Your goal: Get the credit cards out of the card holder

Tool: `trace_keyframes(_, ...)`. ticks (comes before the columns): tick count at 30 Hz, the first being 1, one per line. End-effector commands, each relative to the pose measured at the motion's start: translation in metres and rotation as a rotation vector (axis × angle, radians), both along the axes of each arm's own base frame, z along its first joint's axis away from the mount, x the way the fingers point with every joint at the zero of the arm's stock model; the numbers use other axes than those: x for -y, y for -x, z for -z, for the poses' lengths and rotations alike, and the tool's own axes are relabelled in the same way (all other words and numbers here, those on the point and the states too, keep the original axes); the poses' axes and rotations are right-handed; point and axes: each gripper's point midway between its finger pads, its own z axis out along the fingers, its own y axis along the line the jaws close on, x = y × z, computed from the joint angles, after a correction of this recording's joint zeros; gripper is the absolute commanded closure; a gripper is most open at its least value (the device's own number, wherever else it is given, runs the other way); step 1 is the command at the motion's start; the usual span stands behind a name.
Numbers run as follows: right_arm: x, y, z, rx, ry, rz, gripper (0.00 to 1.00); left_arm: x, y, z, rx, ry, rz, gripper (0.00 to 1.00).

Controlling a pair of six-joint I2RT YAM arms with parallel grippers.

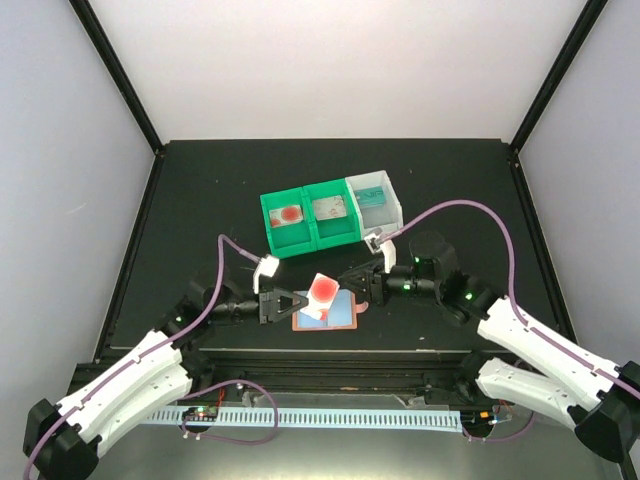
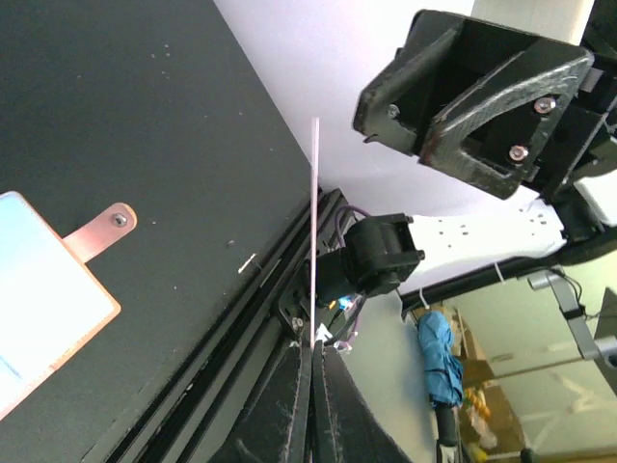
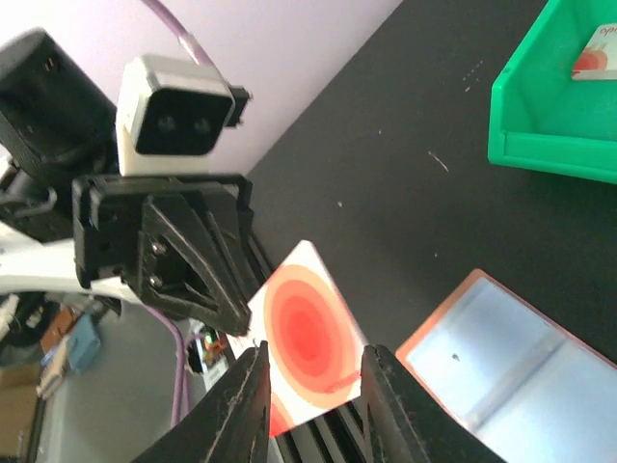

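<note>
Black worktop (image 1: pixel 200 200), white walls. The left end effector (image 1: pixel 296 303) is clenched on a red-ringed credit card (image 1: pixel 322 292); the right end effector (image 1: pixel 348 278) stands released, fingers flanking it. The card holder (image 1: pixel 340 316) lies open beneath them.

**Surfaces & finishes, placed from the card holder**

card holder (image 3: pixel 521 371): salmon border looks like leather, smooth. Inside pockets pale blue w/ soft satin sheen. side tab (image 2: pixel 96 234) same leather look, small metal rivet.

card (image 3: pixel 307 328) just above it: thin plastic, glossy, white w/ red print.

table (image 1: pixel 200 200) under it: black, matt, faint specks.

green trays (image 1: pixel 305 222) beyond it: moulded plastic, smooth, slight gloss. end tray (image 1: pixel 378 203) beside them: whitish, semi-clear plastic.

left gripper (image 2: pixel 313 359) & right gripper (image 3: pixel 310 371), either side of it: black plastic, matt, rough layered texture. Bright metal screws on the right one.

arm shells (image 1: pixel 130 385) nearer than it: white plastic, smooth.
</note>
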Motion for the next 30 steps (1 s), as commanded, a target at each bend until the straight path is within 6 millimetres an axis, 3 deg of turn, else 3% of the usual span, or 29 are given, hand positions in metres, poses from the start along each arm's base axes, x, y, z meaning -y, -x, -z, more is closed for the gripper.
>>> trace_keyframes(1,0.009,0.01,0.012,0.038,0.128,-0.078,0.73,0.0,0.017,-0.016,0.072,-0.019,0.101,0.98)
trace_keyframes(6,0.001,0.02,0.01,0.027,0.115,-0.171,0.72,0.0,0.02,-0.016,0.079,-0.02,0.12,0.98)
trace_keyframes(16,-0.008,0.02,0.018,0.001,0.113,-0.218,0.68,0.002,0.024,-0.019,0.097,-0.004,0.146,0.98)
trace_keyframes(24,-0.009,0.02,0.016,0.004,0.085,-0.228,0.97,0.001,0.024,-0.018,0.101,-0.008,0.144,0.98)
trace_keyframes(27,-0.009,0.022,0.015,0.002,0.067,-0.236,0.99,-0.001,0.018,-0.017,0.1,-0.029,0.105,0.98)
trace_keyframes(30,-0.01,0.022,0.014,-0.002,0.054,-0.226,0.99,-0.008,0.007,-0.016,0.11,-0.074,0.018,0.78)
